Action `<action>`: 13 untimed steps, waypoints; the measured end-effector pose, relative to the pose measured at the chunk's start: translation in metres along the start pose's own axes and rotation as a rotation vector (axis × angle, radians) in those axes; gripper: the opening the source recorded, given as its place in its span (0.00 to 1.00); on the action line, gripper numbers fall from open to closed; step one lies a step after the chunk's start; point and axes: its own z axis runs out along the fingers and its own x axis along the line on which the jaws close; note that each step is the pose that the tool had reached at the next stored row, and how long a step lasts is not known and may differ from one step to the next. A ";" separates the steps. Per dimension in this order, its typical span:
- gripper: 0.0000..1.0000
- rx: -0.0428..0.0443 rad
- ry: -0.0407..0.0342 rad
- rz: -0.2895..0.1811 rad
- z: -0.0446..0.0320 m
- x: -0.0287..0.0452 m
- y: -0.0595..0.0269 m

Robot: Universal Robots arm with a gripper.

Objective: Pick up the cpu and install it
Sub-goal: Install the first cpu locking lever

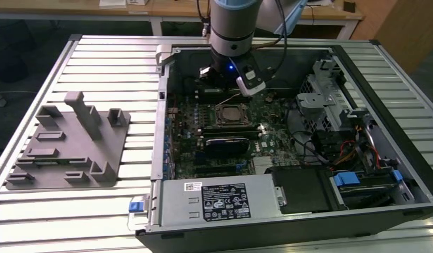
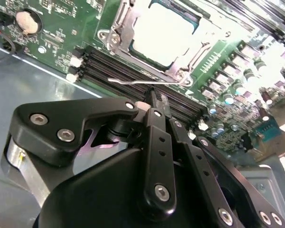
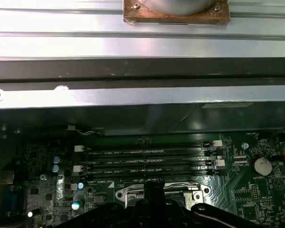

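Lying seated beyond end effector [image 2: 154,97]: cpu [image 2: 164,33]

An open computer case [image 1: 385,174] lies on its side on a desk [image 1: 96,58] of ribbed metal slats. On the exterior view's left, well apart from the case, a grey plastic fixture plate [image 1: 68,145] rests on the slats, with upright blocks and flat pads on it. Inside the case, the green motherboard [image 1: 195,147] fills the middle. A silver power supply [image 1: 216,197] sits along the near edge, and beside it a black drive bay [image 1: 304,190]. Coloured cables [image 1: 353,153] run on the exterior view's right, near a blue latch [image 1: 346,178]. In both wrist views, black memory slots [image 3: 147,164] [image 2: 118,69] lie in parallel rows, and a round coin battery [image 3: 262,165] [image 2: 26,21] is seated on the board.
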 end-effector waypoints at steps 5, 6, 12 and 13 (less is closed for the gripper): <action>0.11 -0.0004 -0.0118 -0.003 0.0036 -0.0028 -0.0009; 0.11 -0.0004 -0.0119 -0.003 0.0042 -0.0031 -0.0010; 0.11 0.0000 -0.0140 0.005 0.0090 -0.0037 -0.0022; 0.11 0.0001 -0.0144 0.007 0.0097 -0.0037 -0.0024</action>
